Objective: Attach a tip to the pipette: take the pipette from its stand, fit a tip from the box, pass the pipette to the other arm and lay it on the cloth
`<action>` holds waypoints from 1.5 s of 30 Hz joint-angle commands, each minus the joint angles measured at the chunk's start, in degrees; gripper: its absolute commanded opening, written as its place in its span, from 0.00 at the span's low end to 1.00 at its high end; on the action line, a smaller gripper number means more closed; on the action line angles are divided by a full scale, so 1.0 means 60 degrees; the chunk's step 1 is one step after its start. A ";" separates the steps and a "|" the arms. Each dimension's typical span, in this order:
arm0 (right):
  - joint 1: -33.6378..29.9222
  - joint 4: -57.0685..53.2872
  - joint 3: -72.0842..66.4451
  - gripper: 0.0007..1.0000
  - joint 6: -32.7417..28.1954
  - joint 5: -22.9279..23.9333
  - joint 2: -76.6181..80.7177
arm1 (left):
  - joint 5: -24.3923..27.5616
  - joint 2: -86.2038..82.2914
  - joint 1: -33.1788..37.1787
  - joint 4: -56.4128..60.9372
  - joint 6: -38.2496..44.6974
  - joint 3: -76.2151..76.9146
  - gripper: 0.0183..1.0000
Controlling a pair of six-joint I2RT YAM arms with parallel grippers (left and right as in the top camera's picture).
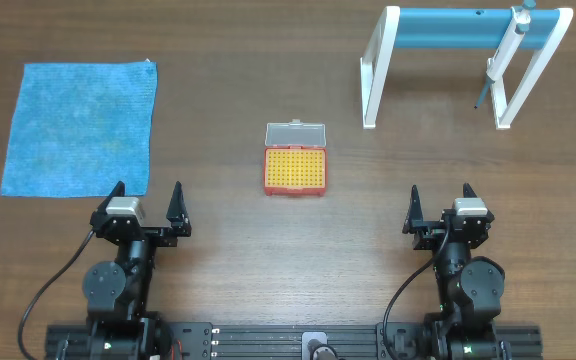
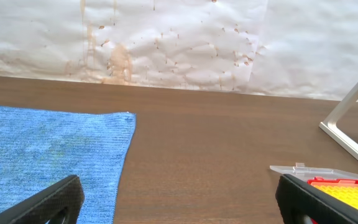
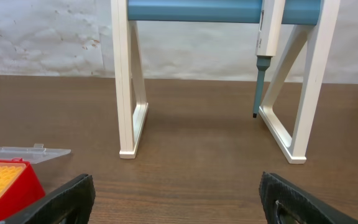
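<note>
Table: brown wood worktop (image 1: pixel 268 60), a stained white wall (image 2: pixel 179 37) along its far edge.
Left gripper (image 1: pixel 148 192): jaws spread wide and empty, touching nothing (both dark fingers hang clear of the wood); it sits by the near edge, just in front of the cloth's near right corner.
Right gripper (image 1: pixel 440 192): jaws open a little less wide, empty, pointed toward the stand from well back.
Open room: bare wood lies between the two grippers, and between each gripper and the box; a broad bare strip separates the right gripper from the stand's feet.
Box (image 1: pixel 295 170): red, packed with a grid of yellow tips, at mid-table between the arms and a little farther out; its clear lid (image 1: pixel 296 133) lies open on the far side.
Cloth (image 1: pixel 80 130): blue, spread flat at the far left, well apart from the box.
Stand (image 1: pixel 448 28): white side frames carrying a blue bar, at the far right.
Pipette (image 1: pixel 503 55): white body with a dark teal lower shaft, hung at the bar's right end (beside the right frame), slanting down with its end clear of the table.
</note>
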 commanded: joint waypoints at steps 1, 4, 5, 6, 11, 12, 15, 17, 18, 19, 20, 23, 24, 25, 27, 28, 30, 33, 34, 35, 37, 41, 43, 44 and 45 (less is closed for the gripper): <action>-0.0040 -0.0018 -0.0051 0.87 0.0106 -0.0011 -0.0113 | -0.0175 -0.0069 -0.0040 -0.0091 -0.0051 -0.0007 1.00; -0.0040 -0.0018 -0.0051 0.87 0.0106 -0.0007 -0.0113 | -0.0171 -0.0069 -0.0040 -0.0091 -0.0047 -0.0007 1.00; -0.0040 -0.0018 -0.0051 0.87 0.0106 -0.0011 -0.0113 | -0.0171 -0.0069 -0.0040 -0.0091 -0.0051 -0.0007 1.00; -0.0040 -0.0018 -0.0051 0.87 0.0106 -0.0007 -0.0113 | -0.0175 -0.0069 -0.0040 -0.0091 -0.0051 -0.0007 1.00; -0.0040 -0.0018 -0.0051 0.87 0.0106 -0.0011 -0.0113 | -0.0171 -0.0069 -0.0040 -0.0091 -0.0047 -0.0007 1.00; -0.0040 -0.0018 -0.0051 0.87 0.0106 -0.0011 -0.0113 | -0.0175 -0.0069 -0.0040 -0.0091 -0.0051 -0.0007 1.00; -0.0040 -0.0018 -0.0051 0.87 0.0106 -0.0011 -0.0113 | -0.0171 -0.0069 -0.0040 -0.0091 -0.0047 -0.0007 1.00; -0.0040 -0.0018 -0.0051 0.87 0.0106 -0.0011 -0.0113 | -0.0175 -0.0069 -0.0040 -0.0091 -0.0047 -0.0007 1.00; -0.0040 -0.0018 -0.0051 0.87 0.0106 -0.0007 -0.0113 | -0.0175 -0.0069 -0.0040 -0.0091 -0.0047 -0.0007 1.00; -0.0040 -0.0018 -0.0051 0.87 0.0106 -0.0007 -0.0113 | -0.0175 -0.0069 -0.0040 -0.0091 -0.0051 -0.0007 1.00; -0.0040 -0.0018 -0.0051 0.87 0.0106 -0.0011 -0.0113 | -0.0171 -0.0069 -0.0040 -0.0091 -0.0051 -0.0007 1.00; -0.0040 -0.0018 -0.0051 0.87 0.0106 -0.0011 -0.0113 | -0.0175 -0.0069 -0.0040 -0.0091 -0.0047 -0.0007 1.00; -0.0040 -0.0018 -0.0051 0.87 0.0106 -0.0007 -0.0113 | -0.0175 -0.0069 -0.0040 -0.0091 -0.0047 -0.0007 1.00; -0.0040 -0.0018 -0.0051 0.87 0.0106 -0.0007 -0.0113 | -0.0175 -0.0069 -0.0040 -0.0091 -0.0047 -0.0007 1.00; -0.0040 -0.0018 -0.0051 0.87 0.0106 -0.0007 -0.0113 | -0.0171 -0.0069 -0.0040 -0.0091 -0.0047 -0.0007 1.00; -0.0040 -0.0018 -0.0051 0.87 0.0106 -0.0007 -0.0113 | -0.0175 -0.0069 -0.0040 -0.0091 -0.0047 -0.0007 1.00; -0.0040 -0.0018 -0.0051 0.87 0.0106 -0.0007 -0.0113 | -0.0171 -0.0069 -0.0040 -0.0091 -0.0051 -0.0007 1.00; -0.0040 0.0058 -0.0051 0.87 0.0098 0.0113 -0.0109 | -0.0175 -0.0069 -0.0040 -0.0091 -0.0047 -0.0007 1.00; -0.0040 0.0193 -0.0044 0.87 0.0102 0.0295 -0.0066 | -0.0175 -0.0069 -0.0040 -0.0091 -0.0047 -0.0007 1.00; -0.0044 0.0382 0.0015 0.87 0.0102 0.0572 0.0098 | -0.0175 -0.0069 -0.0040 -0.0091 -0.0047 -0.0007 1.00; -0.0040 0.0761 0.0299 0.87 0.0098 0.1144 0.0721 | -0.0175 -0.0069 -0.0040 -0.0091 -0.0047 -0.0007 1.00; -0.0200 0.0841 0.1741 0.87 0.0106 0.1308 0.3089 | -0.0175 -0.0069 -0.0040 -0.0091 -0.0047 -0.0007 1.00; -0.0288 0.0834 0.2626 0.87 0.0069 0.1308 0.4262 | -0.0171 -0.0069 -0.0040 -0.0091 -0.0047 -0.0007 1.00; -0.0328 0.0831 0.3009 0.87 0.0066 0.1308 0.4710 | -0.0175 -0.0069 -0.0040 -0.0091 -0.0047 -0.0007 1.00; -0.0412 0.0790 0.3617 0.87 -0.0033 0.1304 0.5366 | -0.0171 -0.0069 -0.0040 -0.0091 -0.0047 -0.0007 1.00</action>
